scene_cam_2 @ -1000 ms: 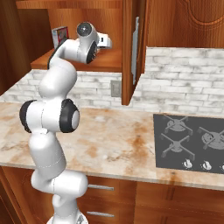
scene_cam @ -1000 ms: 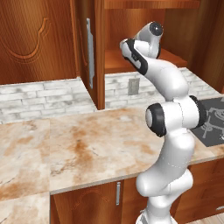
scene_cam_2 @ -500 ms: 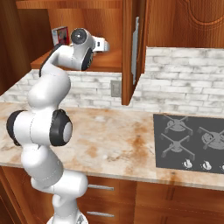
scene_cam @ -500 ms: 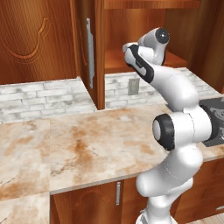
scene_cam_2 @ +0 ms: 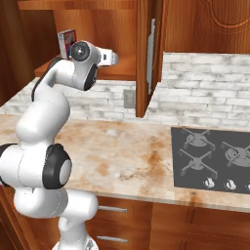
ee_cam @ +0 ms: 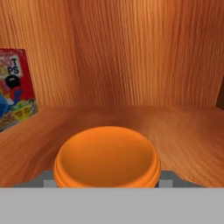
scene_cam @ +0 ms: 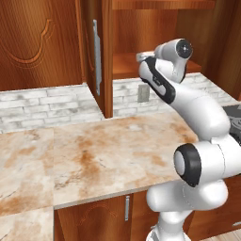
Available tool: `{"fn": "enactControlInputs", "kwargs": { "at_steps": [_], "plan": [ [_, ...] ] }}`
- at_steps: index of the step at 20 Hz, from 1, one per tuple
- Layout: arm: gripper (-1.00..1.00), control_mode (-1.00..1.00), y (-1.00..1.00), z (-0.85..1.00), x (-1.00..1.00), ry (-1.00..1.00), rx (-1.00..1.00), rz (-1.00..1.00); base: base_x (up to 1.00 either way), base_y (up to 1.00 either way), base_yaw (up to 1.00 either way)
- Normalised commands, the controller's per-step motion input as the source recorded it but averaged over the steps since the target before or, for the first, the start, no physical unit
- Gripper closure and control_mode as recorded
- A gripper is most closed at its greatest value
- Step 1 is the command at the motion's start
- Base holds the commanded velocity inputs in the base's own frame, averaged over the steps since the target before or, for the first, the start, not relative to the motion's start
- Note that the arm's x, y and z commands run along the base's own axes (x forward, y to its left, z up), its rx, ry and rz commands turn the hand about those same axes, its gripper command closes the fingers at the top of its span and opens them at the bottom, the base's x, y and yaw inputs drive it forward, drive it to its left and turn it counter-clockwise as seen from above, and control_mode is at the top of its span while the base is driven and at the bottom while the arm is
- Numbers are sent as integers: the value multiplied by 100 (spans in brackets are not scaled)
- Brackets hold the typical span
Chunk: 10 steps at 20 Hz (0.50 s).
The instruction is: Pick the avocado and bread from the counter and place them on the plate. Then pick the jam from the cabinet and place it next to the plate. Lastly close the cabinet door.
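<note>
Wooden cabinet (ee_cam: 131, 65) shelving is seen around an orange-lidded jam (ee_cam: 107, 159), with a cereal box (ee_cam: 15, 87) standing at one side. The jam lid is flanked by the fingers (ee_cam: 107, 183); it is gripped.

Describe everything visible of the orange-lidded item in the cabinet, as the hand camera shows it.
The jam shows mostly as a smooth, round, bright orange lid with a domed top and a rolled rim; its body is hidden below. It is held upright between the fingers, close in front of the camera, apart from the colourful box at the left.
</note>
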Motion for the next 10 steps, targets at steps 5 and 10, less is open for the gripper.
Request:
{"fn": "enactControlInputs", "kwargs": {
  "at_steps": [5, 10],
  "plan": [
    [100, -100, 0, 9, -65, -3, 3, 0, 0, 0, 0],
    [100, -100, 0, 13, -60, -1, 4, 0, 0, 0, 0]
  ]
}}
